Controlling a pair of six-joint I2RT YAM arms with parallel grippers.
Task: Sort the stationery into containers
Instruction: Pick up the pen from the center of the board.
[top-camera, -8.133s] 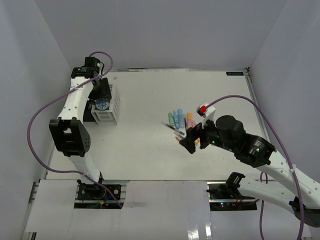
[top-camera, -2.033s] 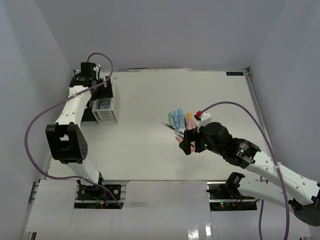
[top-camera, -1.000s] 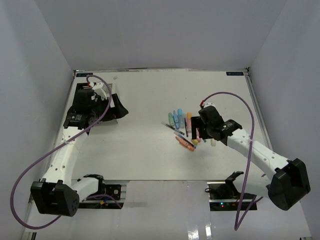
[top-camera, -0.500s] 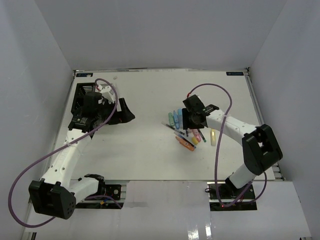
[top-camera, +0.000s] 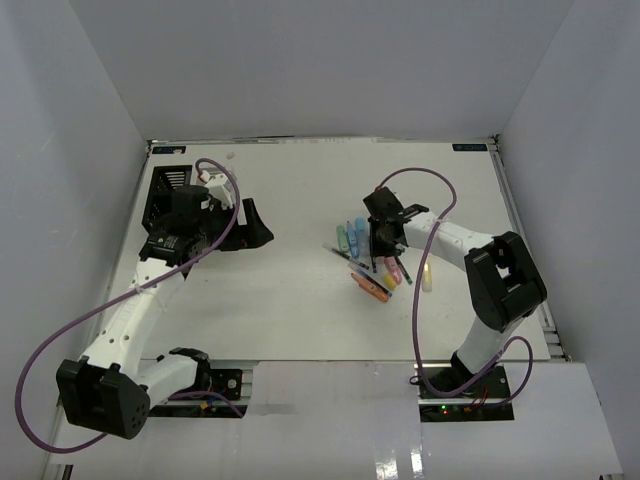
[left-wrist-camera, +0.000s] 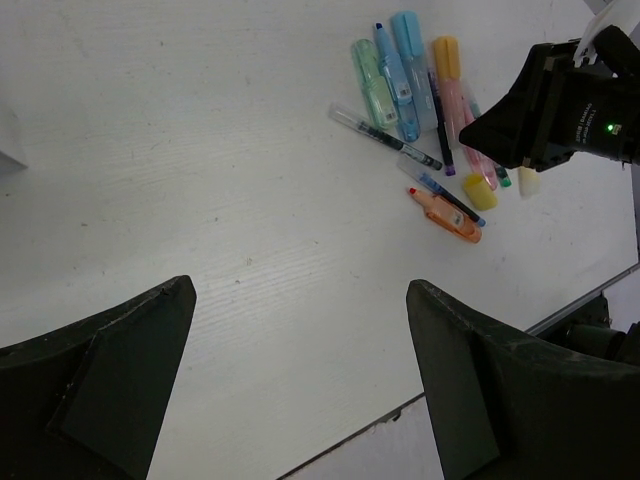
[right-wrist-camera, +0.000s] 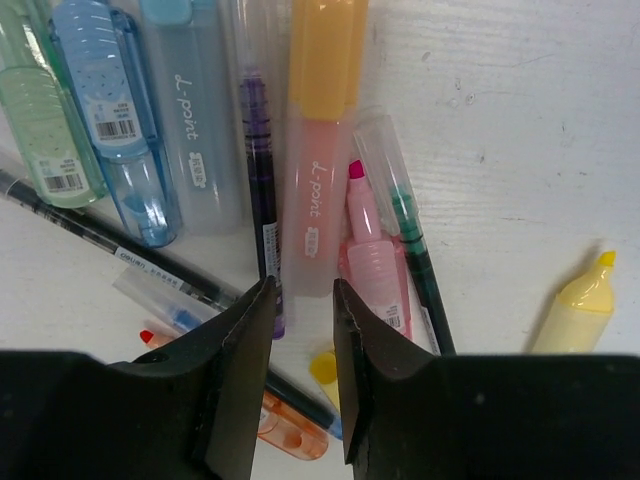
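1. The left gripper (left-wrist-camera: 300, 290) hangs over the bare table (top-camera: 290, 300), left of centre. Its jaws are spread wide with nothing between them.
2. The black organizer (top-camera: 163, 195) stands at the far left, just beyond the left arm.
3. The right gripper (right-wrist-camera: 300, 300) sits low over the stationery pile, right of centre. Its jaws are narrow.
4. The orange-capped pink marker (right-wrist-camera: 318, 180) shows in the slit between the jaws. Whether the pads actually pinch it cannot be told.
5. Left of that marker, side by side, lie 4 items: the purple pen (right-wrist-camera: 262, 170), pale blue marker (right-wrist-camera: 190, 100), blue marker (right-wrist-camera: 110, 120) and green marker (right-wrist-camera: 40, 110).
6. Touching its right side are an uncapped pink highlighter (right-wrist-camera: 370, 250) and a green pen (right-wrist-camera: 410, 240).
7. The yellow marker (right-wrist-camera: 575, 305) lies alone to the right, apart from the pile.
8. On the near side, a thin dark pen (right-wrist-camera: 120, 255) slants across the pile. An orange marker (right-wrist-camera: 290, 425) and a loose yellow cap (right-wrist-camera: 322, 367) are partly hidden by the fingers.
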